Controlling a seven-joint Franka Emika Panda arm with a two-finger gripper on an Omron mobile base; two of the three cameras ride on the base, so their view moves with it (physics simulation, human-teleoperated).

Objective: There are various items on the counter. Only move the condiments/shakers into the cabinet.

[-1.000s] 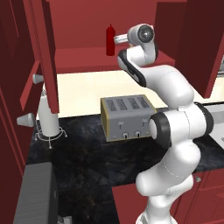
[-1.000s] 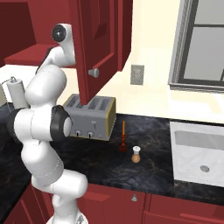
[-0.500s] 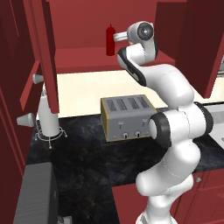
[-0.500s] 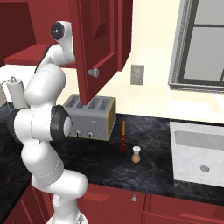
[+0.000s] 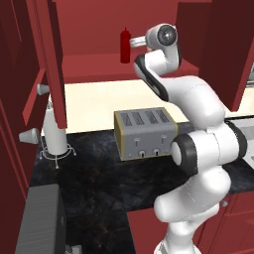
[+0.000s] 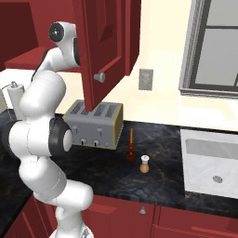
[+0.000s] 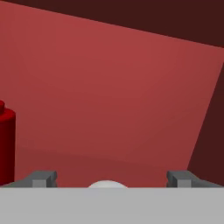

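Note:
The slim dark red bottle [image 5: 125,45] stands upright on the red shelf of the wall cabinet [image 5: 99,67]. My gripper [image 5: 135,42] is up inside the cabinet, just right of the bottle. In the hand view the bottle [image 7: 6,146] is at the left edge. The fingertips [image 7: 42,178] are spread wide, so the gripper [image 7: 111,179] is open, with a pale rounded top [image 7: 107,184] low between them. One tan shaker [image 6: 145,164] stands on the black counter [image 6: 167,176] beside the thin orange-red utensil [image 6: 131,145]. The grey toaster [image 5: 145,133] sits below my arm.
Open cabinet doors hang at the left [image 5: 49,64] and in front of the arm [image 6: 104,46]. A pale stand with a wire base [image 5: 55,134] is on the counter's left. A sink [image 6: 211,158] lies at the right under a window.
The hand has drawn back slightly to the right, away from the red bottle. The bottle and the counter items have not moved.

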